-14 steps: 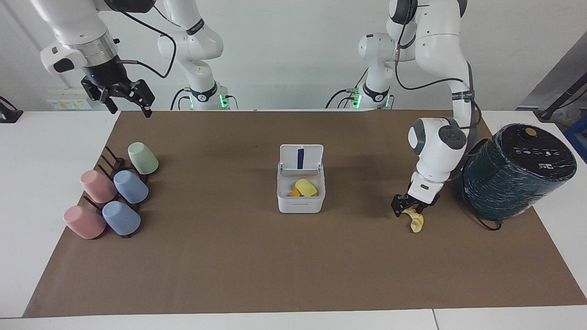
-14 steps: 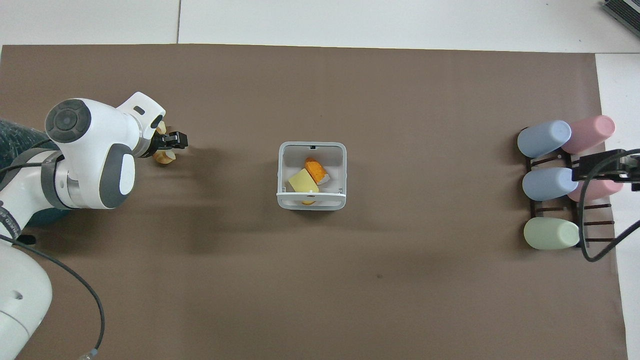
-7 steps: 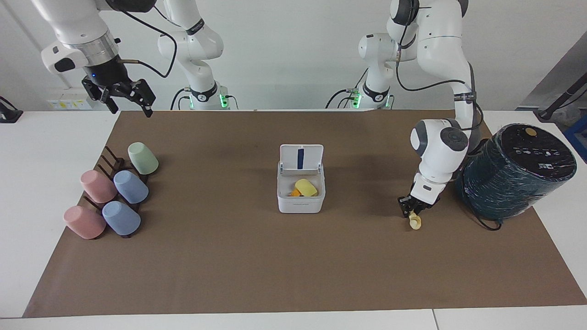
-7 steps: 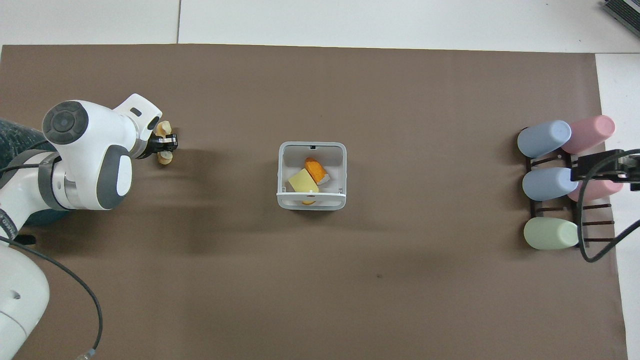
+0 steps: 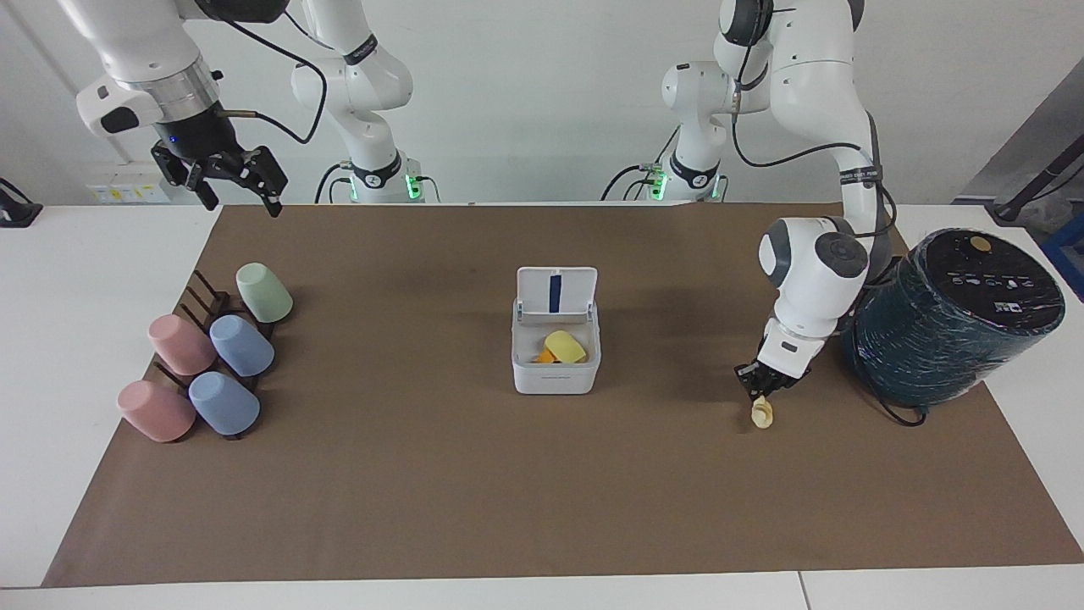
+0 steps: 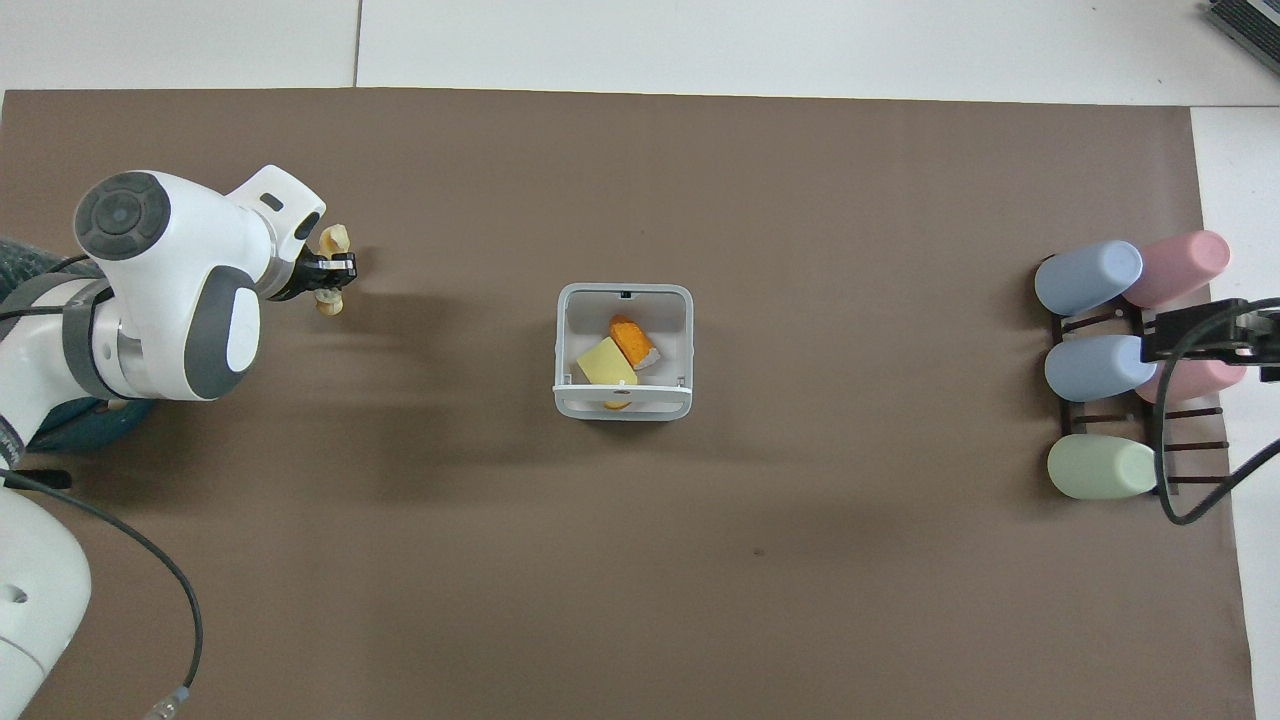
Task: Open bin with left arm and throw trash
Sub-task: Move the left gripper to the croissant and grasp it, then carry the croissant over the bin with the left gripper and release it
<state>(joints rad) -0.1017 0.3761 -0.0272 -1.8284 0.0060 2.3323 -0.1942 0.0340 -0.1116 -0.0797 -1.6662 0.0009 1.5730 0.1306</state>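
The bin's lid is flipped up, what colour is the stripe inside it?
Blue: a blue strip runs down the white lid's underside on the bin. The facing view shows it best.

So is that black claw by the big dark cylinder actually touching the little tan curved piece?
Touching. In the overhead view the left gripper is shut across the middle of the tan crescent, whose ends stick out on both sides; the facing view shows the piece hanging from its tips.

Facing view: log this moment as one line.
bin: lid open | left claw: shut on tan crescent | right claw: open, waiting over table edge
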